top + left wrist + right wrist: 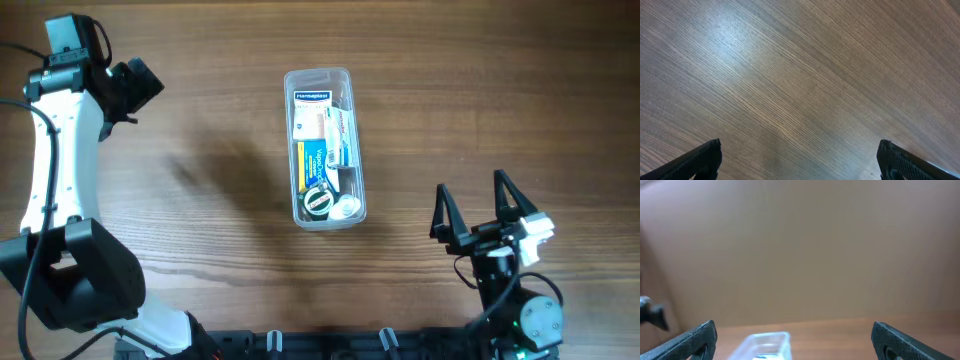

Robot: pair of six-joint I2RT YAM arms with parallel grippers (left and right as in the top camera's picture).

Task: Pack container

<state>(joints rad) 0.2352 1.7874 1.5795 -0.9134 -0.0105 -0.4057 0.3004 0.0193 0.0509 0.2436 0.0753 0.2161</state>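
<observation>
The clear plastic container (352,150) lies in the middle of the table in the overhead view, long side running front to back. Inside it are a white box, a blue-and-yellow box, a tape roll and a small white round item. Its far end shows blurred at the bottom of the right wrist view (767,342). My left gripper (140,85) is open and empty at the far left, well away from the container; its wrist view shows only bare wood between the fingers (799,162). My right gripper (475,205) is open and empty at the front right (792,340).
The wooden table (200,200) carries nothing else that shows. The left arm's white body (55,160) stands along the left edge. The right arm's base (520,300) is at the front right.
</observation>
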